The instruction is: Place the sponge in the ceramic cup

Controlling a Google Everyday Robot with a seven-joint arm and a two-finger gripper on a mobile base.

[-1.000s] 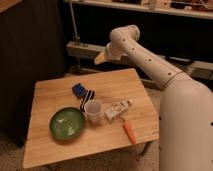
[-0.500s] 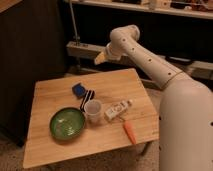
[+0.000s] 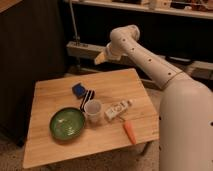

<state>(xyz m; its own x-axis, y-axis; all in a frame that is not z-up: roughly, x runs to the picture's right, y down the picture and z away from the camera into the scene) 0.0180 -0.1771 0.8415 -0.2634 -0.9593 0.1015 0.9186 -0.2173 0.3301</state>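
Observation:
The sponge (image 3: 78, 89), a small blue block, lies on the wooden table (image 3: 50, 145) toward its back middle. Just right of it lies a black-and-white striped piece (image 3: 87, 97). The ceramic cup (image 3: 93, 110), small, round and white, stands upright in front of the striped piece, near the table's middle. My gripper (image 3: 100, 57) hangs at the end of the white arm, raised above and behind the table's far edge, well up and to the right of the sponge. Nothing shows in it.
A green bowl (image 3: 67, 123) sits left of the cup. A flat white bottle (image 3: 118, 109) lies right of the cup, with an orange carrot (image 3: 129, 131) nearer the front right corner. My white body (image 3: 185, 125) fills the right side. Dark shelving stands behind the table.

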